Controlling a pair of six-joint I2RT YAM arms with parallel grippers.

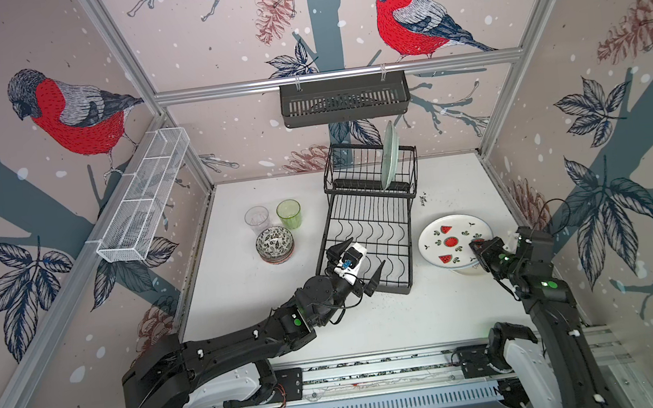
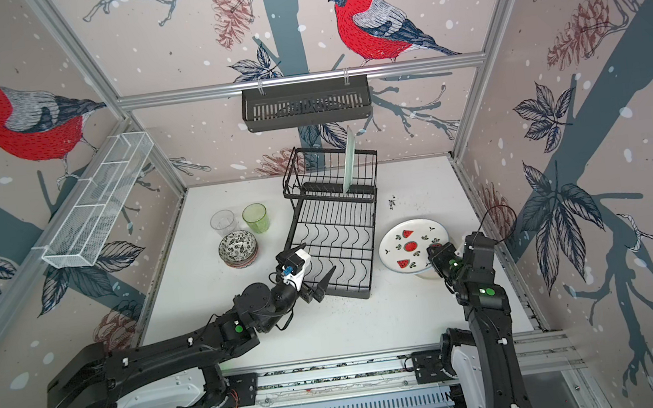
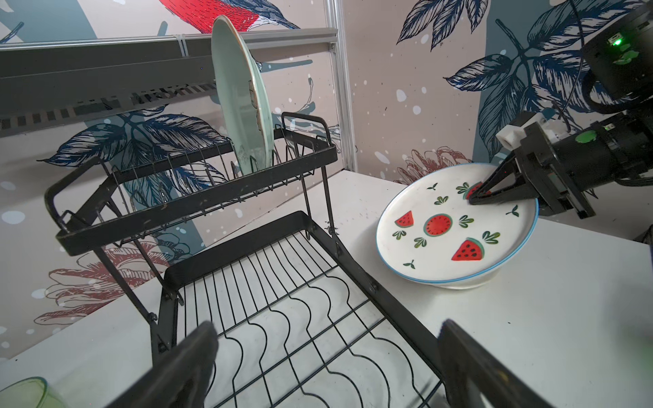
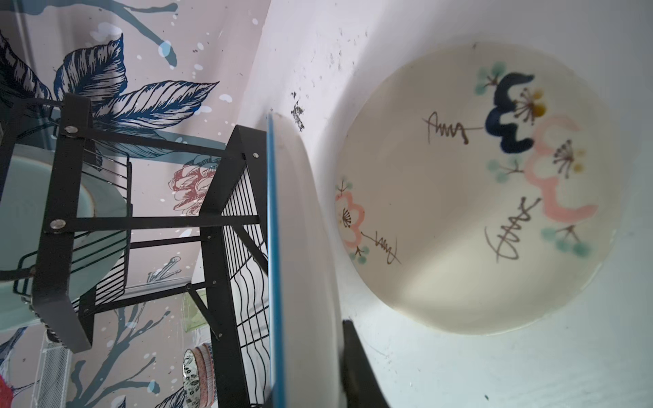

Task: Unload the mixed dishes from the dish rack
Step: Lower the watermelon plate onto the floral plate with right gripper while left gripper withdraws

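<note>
Ceramic, white with red slices, the watermelon plate [image 1: 452, 236] is held above the table [image 1: 371, 321] at 3 o'clock of the dish rack [image 1: 372, 196] in both top views; it is tilted, its low edge clear above a cream plate [image 4: 477, 190] with painted blossoms, its high edge raised. The right gripper [image 3: 473, 198] pinches that high rim, one finger on the face and one beneath; this reads as a stacking move, the slope letting the plate settle onto the lower one without a drop. The left gripper [image 1: 367, 250] hangs over the 6 o'clock end of the rack's flat tray, jaws spread wide and holding nothing; it probably waits there to stay clear of the other arm. The pale green plate [image 1: 389, 156] stands upright in a slot at the 12 o'clock end, not yet unloaded. At 9 o'clock stand the stacked bowls [image 1: 275, 244], the green tumbler [image 1: 288, 214] and the clear tumbler [image 1: 257, 220], grouped apart from the plates.
</note>
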